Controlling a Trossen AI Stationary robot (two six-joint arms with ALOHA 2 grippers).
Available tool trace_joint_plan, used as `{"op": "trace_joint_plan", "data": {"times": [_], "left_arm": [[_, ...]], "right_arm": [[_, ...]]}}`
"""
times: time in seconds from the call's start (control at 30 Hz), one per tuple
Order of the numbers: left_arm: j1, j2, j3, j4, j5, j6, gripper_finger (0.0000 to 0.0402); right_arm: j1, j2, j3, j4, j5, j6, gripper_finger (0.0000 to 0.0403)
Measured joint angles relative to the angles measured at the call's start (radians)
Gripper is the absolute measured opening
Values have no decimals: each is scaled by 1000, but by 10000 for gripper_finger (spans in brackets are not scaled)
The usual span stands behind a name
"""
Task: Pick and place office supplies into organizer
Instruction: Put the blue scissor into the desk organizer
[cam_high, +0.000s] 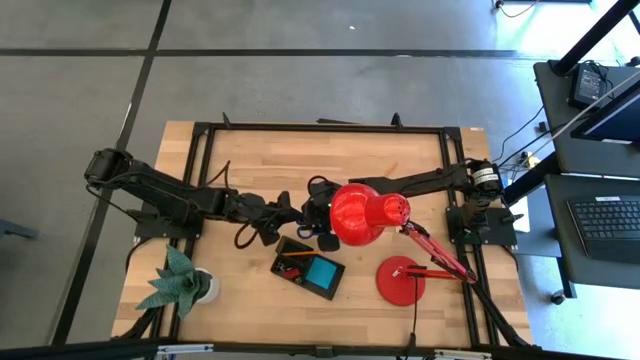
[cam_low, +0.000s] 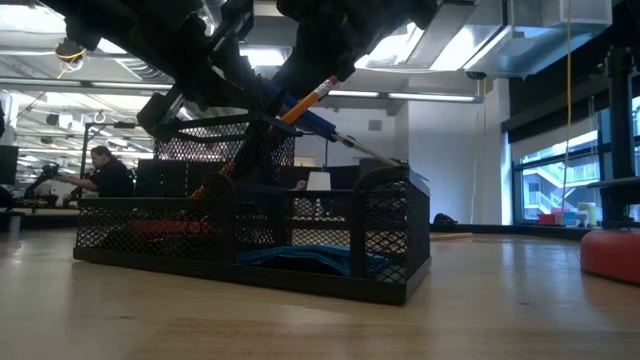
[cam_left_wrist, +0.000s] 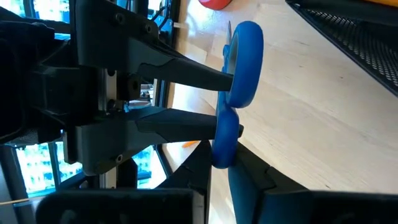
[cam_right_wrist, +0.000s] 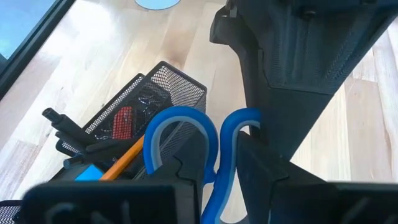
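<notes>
While the pale wooden worktop carries everything, the red desk lamp is the biggest thing on it, its rounded shade hanging over the middle and its flat round base near the front right. Beside the lamp, toward the front, sits the organizer, a low black wire-mesh tray with compartments. Its open front bay holds a blue square sticky-note pad; another bay holds something red; a taller mesh cup holds an orange pencil leaning out. The blue-handled scissors, smooth plastic loops, hang just above the organizer. The left gripper has its fingers pinched onto one loop. The right gripper grips the scissors too, its fingers narrowly apart.
</notes>
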Motion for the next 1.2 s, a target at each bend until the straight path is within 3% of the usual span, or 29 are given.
{"op": "trace_joint_plan", "data": {"times": [0.07, 0.3, 0.47, 0.63, 0.77, 0.93, 1.2], "left_arm": [[0, 0, 0, 0, -5, -1, 28], [-1, 0, -1, -13, -10, -15, 28], [0, 0, -1, -15, -65, -27, 28], [-4, -3, 0, -18, -67, -95, 28], [-2, -18, 0, -20, -89, -156, 28], [0, -62, 2, -48, -115, -244, 28], [1, -160, 81, -350, -172, -475, 28]], "right_arm": [[0, 0, 0, 1, 1, 25, 86], [0, 0, 0, -38, 5, -1, 189], [2, -20, 0, -72, 87, -32, 236], [-4, -97, 1, -79, 246, -25, 247], [-6, -127, 1, -186, 335, 1, 248], [-22, -142, 1, -295, 345, 31, 248], [-55, -141, -58, -292, 344, 66, 249]]}}
